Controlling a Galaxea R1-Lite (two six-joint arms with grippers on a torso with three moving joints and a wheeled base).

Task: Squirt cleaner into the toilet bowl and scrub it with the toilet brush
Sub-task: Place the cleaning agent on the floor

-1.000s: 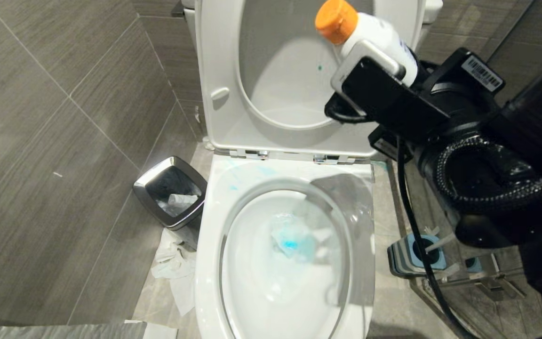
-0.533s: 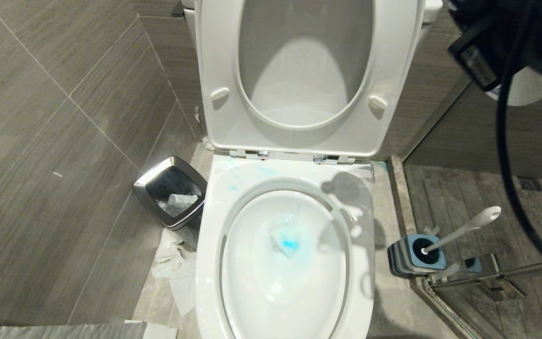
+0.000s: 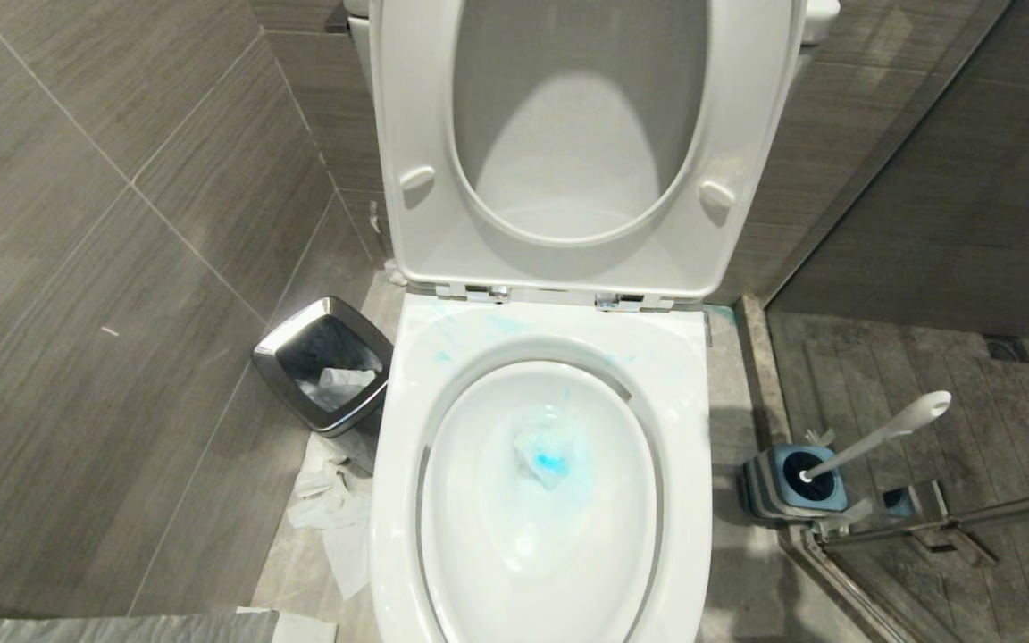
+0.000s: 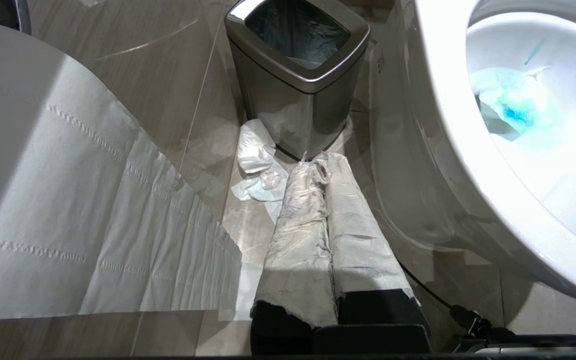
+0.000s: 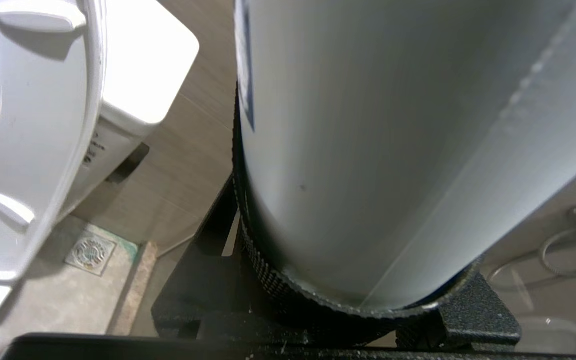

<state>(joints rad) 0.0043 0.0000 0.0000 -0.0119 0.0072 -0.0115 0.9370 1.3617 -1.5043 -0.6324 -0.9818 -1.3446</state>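
Note:
The white toilet bowl (image 3: 684, 446) fills the middle of the head view, its seat and lid (image 3: 416, 134) raised. Turquoise cleaner (image 3: 550, 462) tints a patch at the bowl's bottom, with faint smears on the back rim (image 3: 479, 326). The toilet brush (image 3: 881, 435) leans in its blue-and-grey holder (image 3: 782, 487) on the floor to the right. Neither arm shows in the head view. My right gripper (image 5: 358, 280) is shut on a white cleaner bottle (image 5: 393, 125), held beside the raised seat. My left gripper (image 4: 318, 165) hangs shut near the floor, its fingers wrapped in white covering.
A square steel bin (image 3: 322, 362) with a black liner stands left of the toilet, with crumpled paper (image 3: 327, 500) on the floor before it. A steel shower-door bar (image 3: 970, 518) runs behind the brush holder. A hanging strip of toilet paper (image 4: 68, 200) is close to my left arm.
My right arm, with the orange-capped bottle, has risen up and to the right out of the head view. Its shadow has left the bowl's rim. The left arm has stayed still.

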